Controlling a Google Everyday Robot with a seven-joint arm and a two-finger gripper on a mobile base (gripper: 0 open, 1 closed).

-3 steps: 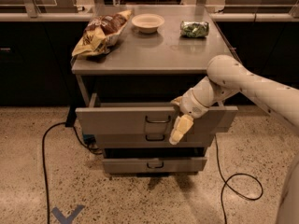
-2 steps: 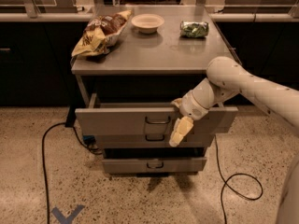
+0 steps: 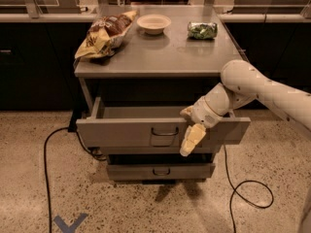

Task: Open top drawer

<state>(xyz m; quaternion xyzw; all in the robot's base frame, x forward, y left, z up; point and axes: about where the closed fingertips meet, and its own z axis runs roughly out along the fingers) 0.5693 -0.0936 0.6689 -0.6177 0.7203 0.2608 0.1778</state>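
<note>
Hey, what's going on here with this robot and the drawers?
The robot's arm reaches in from the right, with its claw at the front of the top drawer, just right of the handle. That drawer stands pulled well out from the cabinet, its tray showing, while the lower drawer sits further back. On top lie a chip bag, a bowl and a green packet.
</note>
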